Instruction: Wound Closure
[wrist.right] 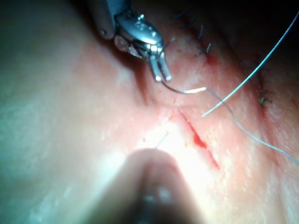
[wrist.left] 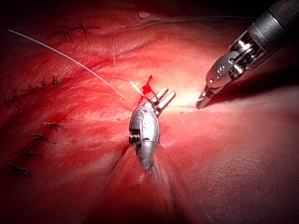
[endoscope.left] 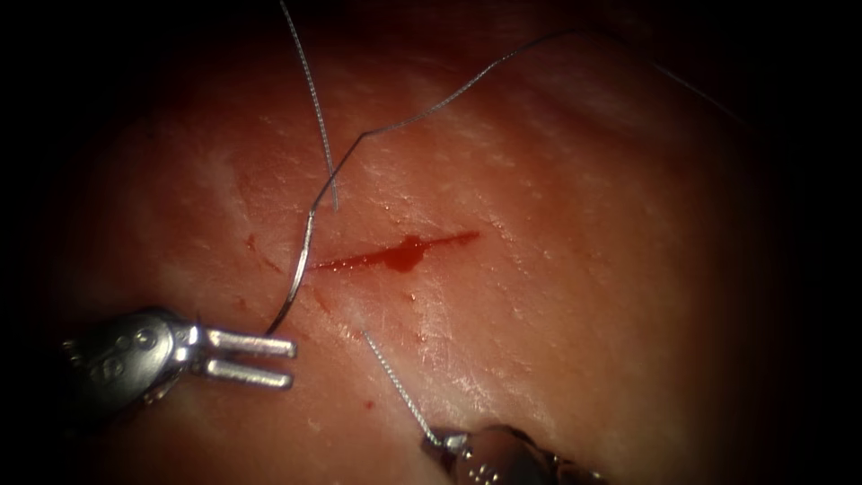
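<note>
The cut (endoscope.left: 404, 254) runs across the tissue (endoscope.left: 575, 296) with red fluid in it. A curved needle (endoscope.left: 301, 260) lies at the cut's left end; I cannot tell whether it is in the tissue. Its lower end meets the upper jaw of my left tool (endoscope.left: 292, 361), whose jaws stand open and hold nothing. The needle (wrist.right: 187, 91) also curves away from the left tool (wrist.right: 164, 78) in the right wrist view. Thread (endoscope.left: 449, 97) trails from the needle up to the right. My right tool (endoscope.left: 449, 442), below the cut, is shut on a thread.
A thread with its loose end up in the air goes into the tissue just above the cut's left end. Older stitched cuts (wrist.left: 46, 84) mark the tissue beside the left tool (wrist.left: 167, 94). The right tool (wrist.left: 202, 103) touches down close by.
</note>
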Robot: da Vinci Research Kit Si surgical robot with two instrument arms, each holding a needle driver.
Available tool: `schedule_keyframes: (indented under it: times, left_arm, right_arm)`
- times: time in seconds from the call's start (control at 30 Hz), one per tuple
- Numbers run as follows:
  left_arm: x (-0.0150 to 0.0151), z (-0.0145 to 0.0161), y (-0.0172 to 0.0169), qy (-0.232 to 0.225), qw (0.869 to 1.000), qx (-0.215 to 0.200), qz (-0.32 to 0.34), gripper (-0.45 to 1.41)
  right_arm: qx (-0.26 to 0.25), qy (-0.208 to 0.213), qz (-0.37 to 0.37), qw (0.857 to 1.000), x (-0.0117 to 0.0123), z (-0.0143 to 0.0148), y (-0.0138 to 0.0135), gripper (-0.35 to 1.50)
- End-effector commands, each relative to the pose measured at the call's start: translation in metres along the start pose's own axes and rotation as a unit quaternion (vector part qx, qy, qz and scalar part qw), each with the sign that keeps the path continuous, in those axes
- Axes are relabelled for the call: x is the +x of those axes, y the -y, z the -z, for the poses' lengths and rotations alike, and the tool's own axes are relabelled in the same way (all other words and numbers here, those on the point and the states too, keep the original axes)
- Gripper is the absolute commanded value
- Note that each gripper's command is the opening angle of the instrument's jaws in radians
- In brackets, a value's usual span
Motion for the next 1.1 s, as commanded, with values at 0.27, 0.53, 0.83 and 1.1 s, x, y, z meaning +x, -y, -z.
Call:
schedule_keyframes:
  times: [0.27,0.53,0.83,1.1]
  left_arm:
    - [-0.0006,-0.0004,0.0002,0.0,1.0,0.0,0.0,-0.45]
    - [-0.0006,-0.0004,0.0002,0.0,1.0,0.0,0.0,-0.45]
    - [-0.0006,-0.0005,0.0002,0.0,1.0,0.0,0.0,-0.45]
    - [-0.0006,-0.0005,0.0003,0.0,1.0,0.0,0.0,-0.45]
  right_arm:
    - [0.022,0.024,0.013,0.999,-0.0016,-0.0004,0.0007,-0.35]
    - [0.035,0.036,0.02,0.999,-0.0035,0.0005,0.0008,-0.35]
    - [0.032,0.024,0.011,0.999,-0.0064,0.0016,0.0013,-0.35]
    - [0.042,0.042,0.008,0.998,-0.009,0.0023,0.0011,-0.35]
